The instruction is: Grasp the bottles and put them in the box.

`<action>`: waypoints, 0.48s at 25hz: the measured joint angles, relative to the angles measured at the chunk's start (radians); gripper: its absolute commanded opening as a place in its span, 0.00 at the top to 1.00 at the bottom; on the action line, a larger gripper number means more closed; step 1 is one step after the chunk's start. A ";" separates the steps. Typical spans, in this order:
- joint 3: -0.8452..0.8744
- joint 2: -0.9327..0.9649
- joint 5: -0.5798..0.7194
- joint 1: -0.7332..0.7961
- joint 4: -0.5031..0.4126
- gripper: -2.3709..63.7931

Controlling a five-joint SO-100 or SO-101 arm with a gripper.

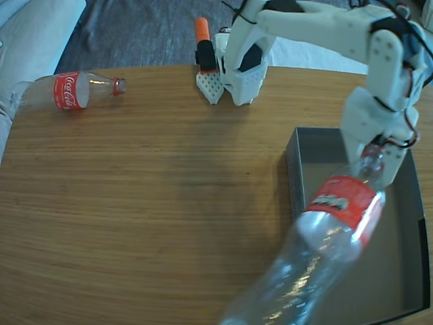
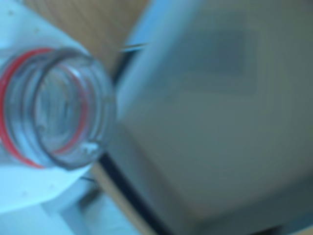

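Big wooden table (image 1: 149, 223) filling most of the fixed view, round-edged, plenty of bare grain in the middle. White arm (image 1: 325, 27) next, reaching over from its base at the far edge toward the right side of that view, bent down over the box (image 1: 295, 177) so the load hangs above the target, not beside it. Box sitting at the right edge of the table, open top, dark walls, lighter floor, nothing lying in it yet as far as visible. Held bottle (image 1: 318, 244) slanting from the wrist down toward the camera, label over the box's near left wall, base swung out past the box, so probably mid-carry and needing to be lined up lengthwise before a drop, since it looks close to box-length. Gripper (image 1: 374, 162) clamped around the neck just under the red ring; exact finger gap hard to read, but tight enough to carry the thing off the table. Wrist view mostly blur: bottle mouth (image 2: 54, 105) close up at left, grey box floor behind it. Second bottle (image 1: 64, 91) lying on its side at the far left edge of the table, well apart from everything, untouched. Small orange-and-black tool (image 1: 203, 42) parked just beside the arm base.
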State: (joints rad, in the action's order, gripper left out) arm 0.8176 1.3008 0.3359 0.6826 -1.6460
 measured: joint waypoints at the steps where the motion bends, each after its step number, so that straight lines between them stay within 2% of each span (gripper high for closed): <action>1: 0.014 0.000 -0.008 0.023 0.000 0.97; 8: 0.097 0.000 0.005 0.127 0.000 0.97; 12: 0.097 0.000 0.112 0.117 0.000 0.97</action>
State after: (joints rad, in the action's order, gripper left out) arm 0.9143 1.3008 0.4479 0.7992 -1.6460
